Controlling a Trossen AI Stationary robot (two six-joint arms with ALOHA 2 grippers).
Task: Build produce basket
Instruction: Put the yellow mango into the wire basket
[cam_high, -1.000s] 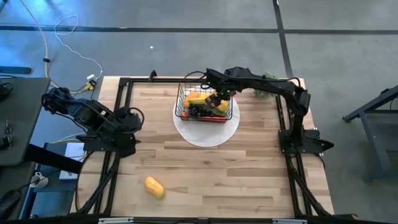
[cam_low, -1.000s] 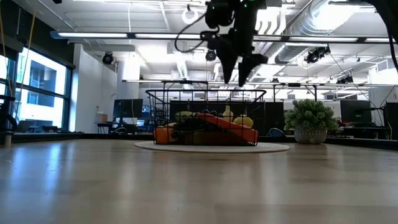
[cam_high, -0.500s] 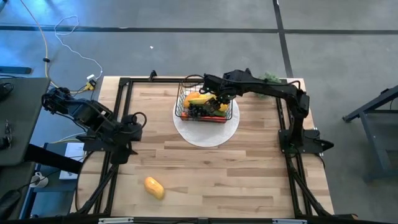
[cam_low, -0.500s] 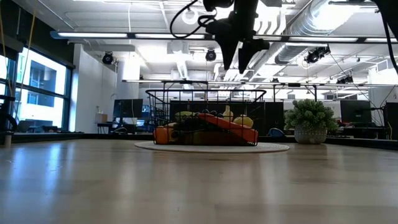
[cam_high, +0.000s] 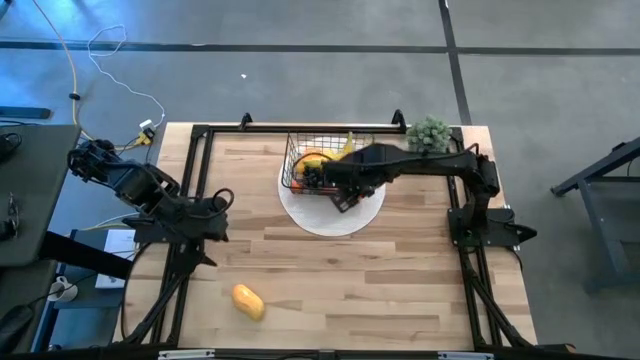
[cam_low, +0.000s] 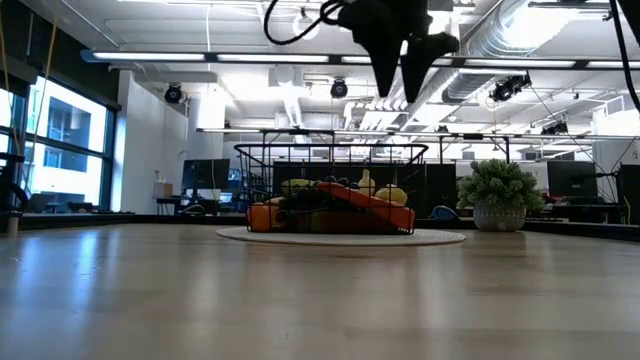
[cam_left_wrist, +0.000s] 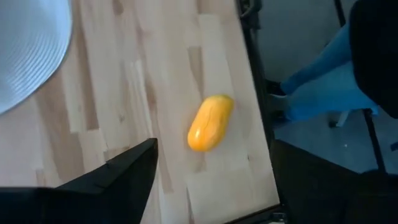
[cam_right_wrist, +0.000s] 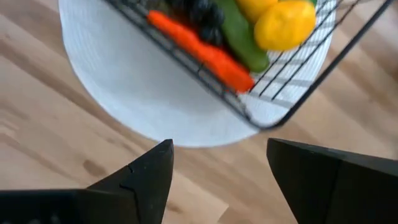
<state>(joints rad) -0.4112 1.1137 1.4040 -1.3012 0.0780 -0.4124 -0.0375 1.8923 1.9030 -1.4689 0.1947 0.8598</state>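
You are looking at an open-plan industrial lab or office, exposed ceiling ducts (cam_low: 520, 40) upper right, strip lights (cam_low: 200, 57) across the top, monitor desks (cam_low: 205, 185) at mid-left, tall window (cam_low: 60, 130) far left, grey concrete floor (cam_high: 300, 70) around the workbench (cam_high: 330, 270).

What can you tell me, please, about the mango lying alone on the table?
The mango is a smooth, glossy, orange-yellow oval, plastic by its look, lying on its side on the bare wooden table near the front left edge. Nothing touches it but the table. It sits far from the basket, and shows ahead of the left end effector in the left wrist view.
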